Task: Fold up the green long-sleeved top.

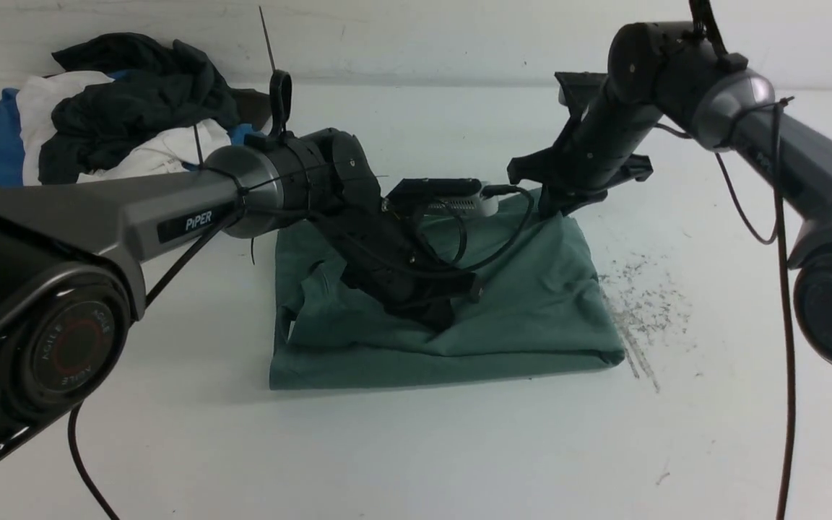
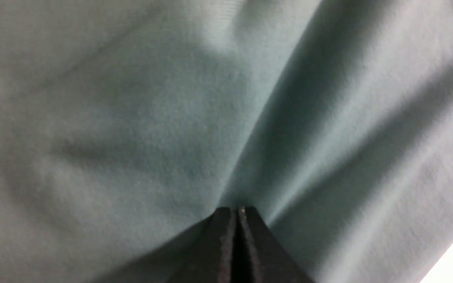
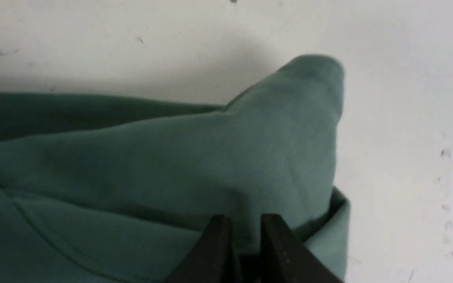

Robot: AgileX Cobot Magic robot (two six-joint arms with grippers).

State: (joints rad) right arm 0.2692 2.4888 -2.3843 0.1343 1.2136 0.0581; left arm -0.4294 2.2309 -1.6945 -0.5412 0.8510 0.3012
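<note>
clearly the green long-sleeved top (image 1: 531, 303) is already down to a squarish bundle, lying on the middle of the counter (image 1: 416, 448) a little toward the far edge. both arms are on it. the left tool (image 1: 436, 312) is pushed down into the middle of the bundle, fingers pressed together with the cloth puckering up around the tips — whether any fabric sits between them i cannot tell from the wrist view. the right tool (image 1: 557, 209) is at the bundle's far right corner, jaws nearly together and pinching a layered edge of the green cloth, so that corner peaks up off the counter. my guess is the left one pins the stack while the right one tidies or draws over that corner.

the counter is plain white and matte, with a patch of dark scuffs and specks just beside the bundle's right edge. a heap of other clothes (image 1: 98, 108) — black, white, blue — sits in the far left corner against a pale wall, well apart from the work.
</note>
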